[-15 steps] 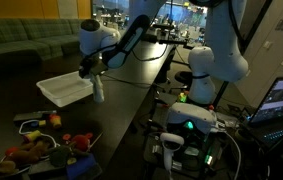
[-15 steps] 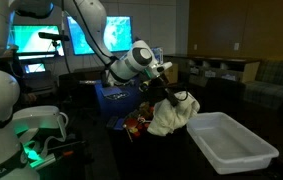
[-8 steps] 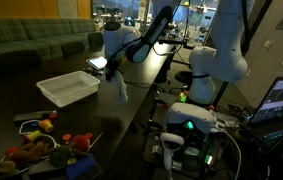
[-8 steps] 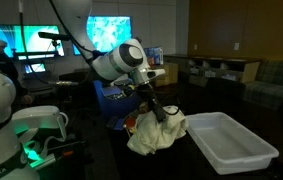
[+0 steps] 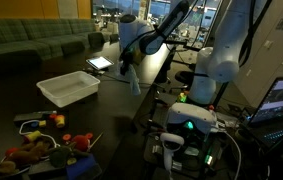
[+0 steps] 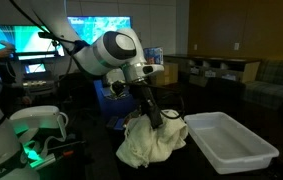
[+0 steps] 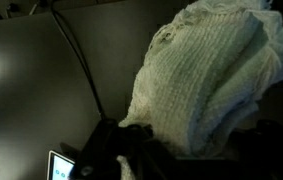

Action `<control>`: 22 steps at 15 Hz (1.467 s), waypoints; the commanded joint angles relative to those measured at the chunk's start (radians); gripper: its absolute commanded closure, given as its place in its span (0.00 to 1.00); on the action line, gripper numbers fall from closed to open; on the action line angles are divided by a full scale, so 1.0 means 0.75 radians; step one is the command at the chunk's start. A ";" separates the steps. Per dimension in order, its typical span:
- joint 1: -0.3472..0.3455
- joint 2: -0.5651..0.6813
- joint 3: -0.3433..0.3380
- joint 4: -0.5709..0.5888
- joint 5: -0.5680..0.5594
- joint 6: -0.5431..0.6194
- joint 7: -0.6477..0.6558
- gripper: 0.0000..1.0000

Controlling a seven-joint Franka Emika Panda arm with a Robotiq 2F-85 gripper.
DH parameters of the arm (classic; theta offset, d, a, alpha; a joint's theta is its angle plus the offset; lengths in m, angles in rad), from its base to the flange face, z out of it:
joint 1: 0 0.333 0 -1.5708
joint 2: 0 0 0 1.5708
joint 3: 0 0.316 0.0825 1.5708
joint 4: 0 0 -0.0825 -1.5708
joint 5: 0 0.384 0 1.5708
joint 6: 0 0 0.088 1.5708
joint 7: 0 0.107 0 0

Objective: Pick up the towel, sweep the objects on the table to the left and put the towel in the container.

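Towel (image 6: 151,142) carried away from container (image 6: 231,141), hanging below clamped tool (image 6: 155,117)

The towel (image 6: 151,142) is a pale, knitted cloth, bunched and hanging in loose folds from the pincer (image 6: 154,116). Its lower end is in the air above the dark bench (image 5: 109,112). The container (image 6: 227,141), a white shallow rectangular tub, stands upright just beside it. The objects (image 5: 43,142), small and colourful, lie heaped apart from the container.
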State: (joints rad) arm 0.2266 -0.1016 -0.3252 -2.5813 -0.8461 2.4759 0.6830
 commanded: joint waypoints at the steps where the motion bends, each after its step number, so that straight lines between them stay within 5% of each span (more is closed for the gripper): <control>1: -0.188 0.022 0.173 0.045 0.063 0.032 -0.100 0.96; 10: -0.241 0.461 0.334 0.633 0.364 -0.023 -0.183 0.96; 22: -0.109 1.125 0.165 1.524 0.524 -0.038 -0.066 0.97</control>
State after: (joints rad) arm 0.1017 0.6082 -0.1437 -1.6352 -0.4862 2.4725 0.5883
